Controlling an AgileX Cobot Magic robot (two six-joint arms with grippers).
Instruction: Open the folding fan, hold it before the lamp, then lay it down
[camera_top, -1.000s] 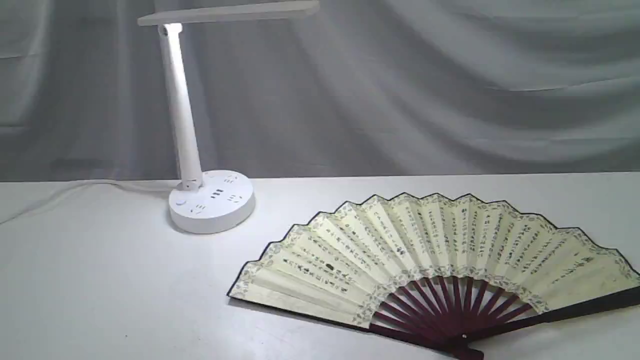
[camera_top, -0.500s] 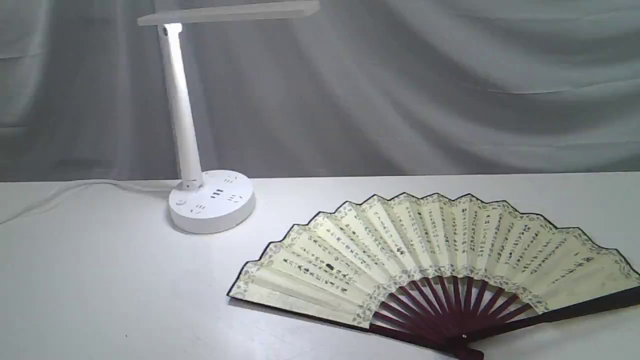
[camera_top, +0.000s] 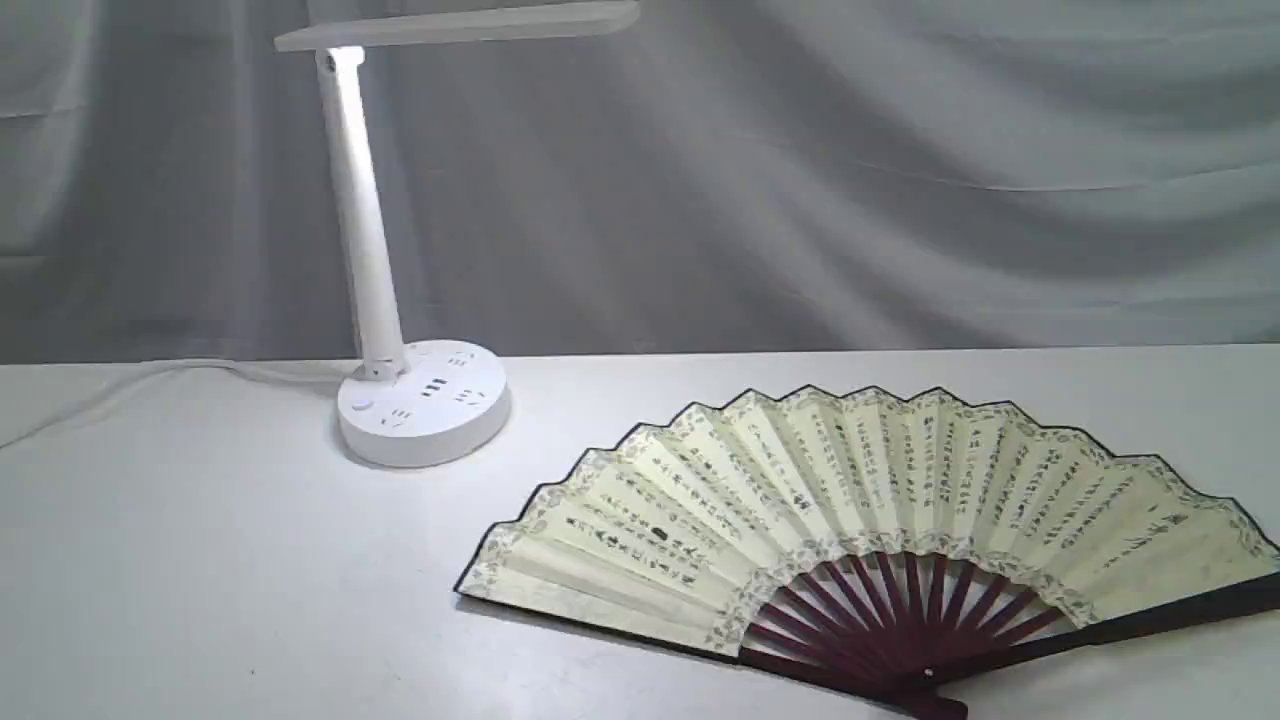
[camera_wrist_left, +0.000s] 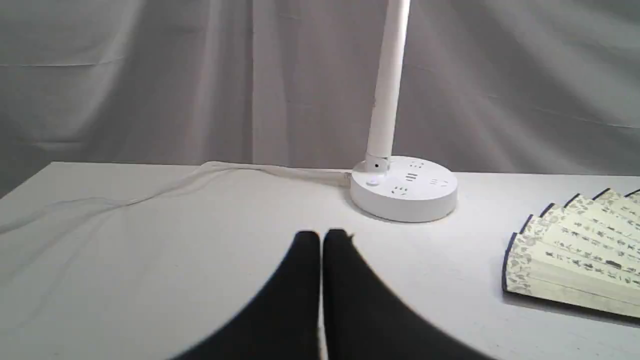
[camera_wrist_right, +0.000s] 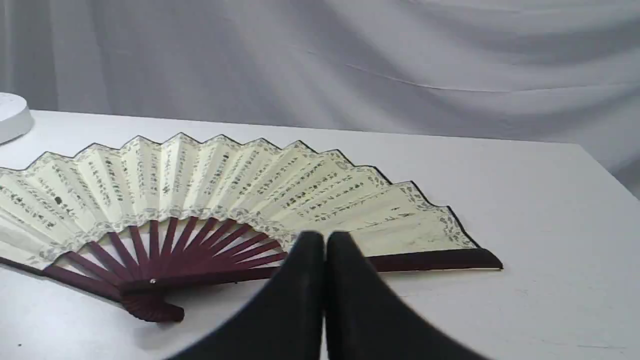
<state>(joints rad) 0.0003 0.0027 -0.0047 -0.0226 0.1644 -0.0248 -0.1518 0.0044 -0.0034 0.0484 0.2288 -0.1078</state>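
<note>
The folding fan (camera_top: 870, 480) lies spread flat on the tabletop (camera_top: 200, 560) right of the lamp (camera_top: 360, 220), its span crosswise just ahead of my right gripper (camera_wrist_right: 325, 240), nearer than the left gripper (camera_wrist_left: 321, 237), both clenched empty; only the exterior view shows the lamp's light bar, only the wrist views the grippers.

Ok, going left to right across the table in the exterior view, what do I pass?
cable → lamp → fan, spread open and lying flat.
</note>
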